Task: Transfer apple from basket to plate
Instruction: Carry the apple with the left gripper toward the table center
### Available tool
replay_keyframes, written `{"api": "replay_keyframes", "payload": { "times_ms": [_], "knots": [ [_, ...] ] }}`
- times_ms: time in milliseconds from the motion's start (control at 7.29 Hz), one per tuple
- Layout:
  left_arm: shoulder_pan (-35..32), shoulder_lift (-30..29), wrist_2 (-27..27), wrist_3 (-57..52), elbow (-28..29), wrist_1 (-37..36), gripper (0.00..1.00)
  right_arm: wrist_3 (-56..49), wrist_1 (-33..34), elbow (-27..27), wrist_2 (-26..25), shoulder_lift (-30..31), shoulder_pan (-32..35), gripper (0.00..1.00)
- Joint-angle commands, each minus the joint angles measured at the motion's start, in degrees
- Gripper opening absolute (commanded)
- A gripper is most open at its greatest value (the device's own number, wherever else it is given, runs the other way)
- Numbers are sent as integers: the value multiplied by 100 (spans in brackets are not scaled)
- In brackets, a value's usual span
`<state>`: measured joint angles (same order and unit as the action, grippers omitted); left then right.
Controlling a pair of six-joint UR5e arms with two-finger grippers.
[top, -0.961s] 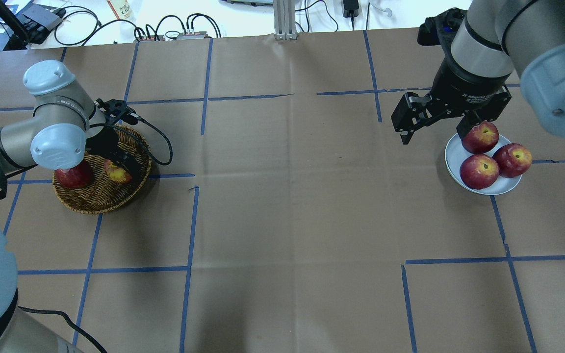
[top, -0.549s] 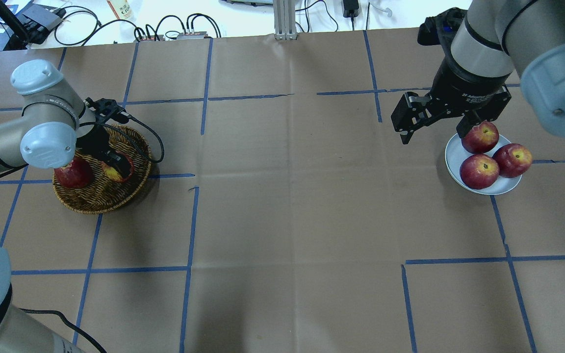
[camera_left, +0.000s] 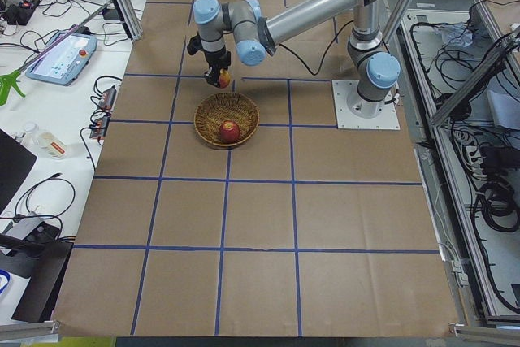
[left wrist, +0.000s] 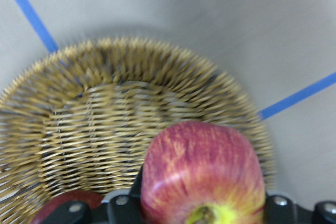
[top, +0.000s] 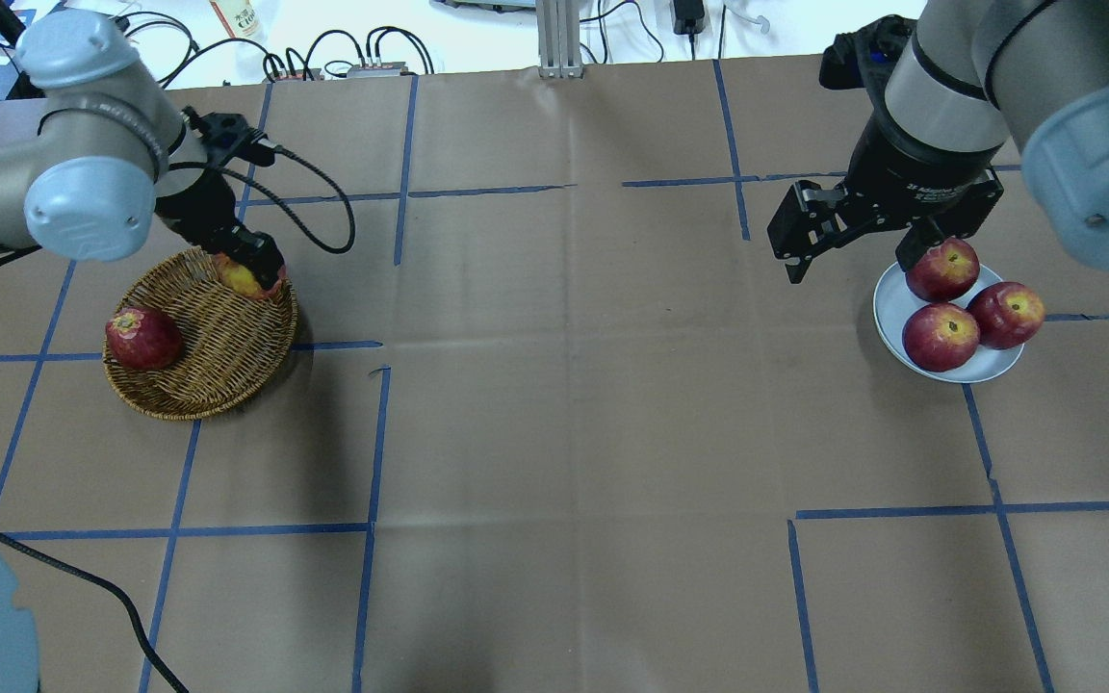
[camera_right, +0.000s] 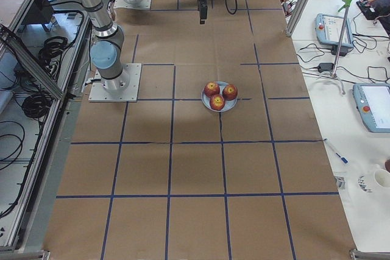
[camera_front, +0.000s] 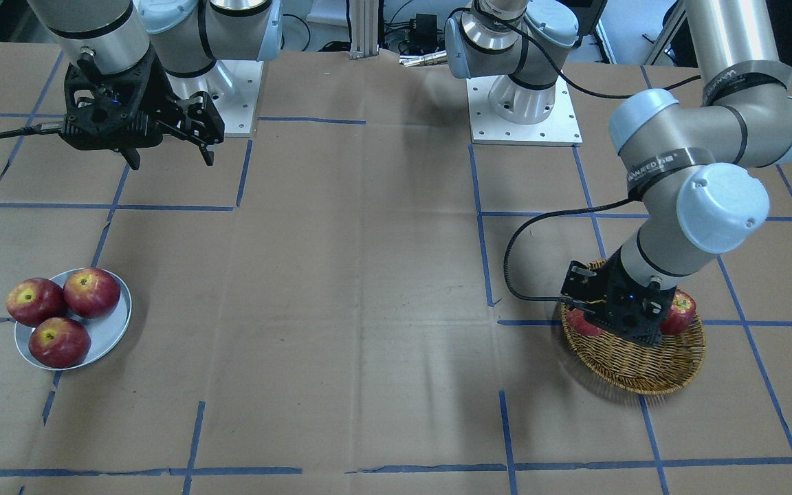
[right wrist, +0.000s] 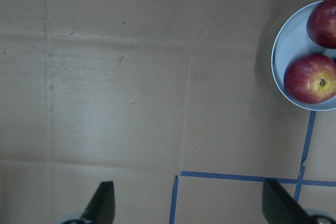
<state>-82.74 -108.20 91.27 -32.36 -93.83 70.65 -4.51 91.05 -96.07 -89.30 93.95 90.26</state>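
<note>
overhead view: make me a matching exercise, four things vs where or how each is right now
1 streaked apple
2 dark red apple
3 plate
4 right fingers

a open, above the table, holding nothing
b lying in the basket
c holds three apples
d clamped in the left fingers above the basket

Pairs: 1-d, 2-b, 3-c, 4-a

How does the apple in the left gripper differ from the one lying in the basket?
Colour: the held apple is paler, red streaked with yellow, with a yellow patch at its stem; the basket apple is evenly dark red. State: the held apple is clamped in the left gripper and lifted above the basket; the basket apple rests on the weave. Both are round red apples.
</note>
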Motion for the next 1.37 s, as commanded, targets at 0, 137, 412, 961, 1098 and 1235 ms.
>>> {"api": "replay_keyframes", "payload": {
  "times_ms": [0, 137, 412, 961, 1098, 1235],
  "knots": [
    [-1098, -209, -101, 2075, 373, 169, 30, -6, 0, 0, 0, 0, 0, 100],
    [-1643, -480, -84, 2902, 470, -197, 31, -7, 0, 0, 0, 0, 0, 100],
    [-2392, -1208, -92, 3978, 785, -874, 32, -15, 0, 0, 0, 0, 0, 100],
    [-2835, -1695, -31, 4089, 743, -1334, 33, -24, 0, 0, 0, -9, 0, 100],
    [-2870, -1730, -39, 4106, 743, -1395, 33, -24, 0, 0, 0, 0, 0, 100],
    [-2888, -1739, -57, 4106, 717, -1387, 33, -24, 0, 0, 0, -9, 0, 100]
  ]
}}
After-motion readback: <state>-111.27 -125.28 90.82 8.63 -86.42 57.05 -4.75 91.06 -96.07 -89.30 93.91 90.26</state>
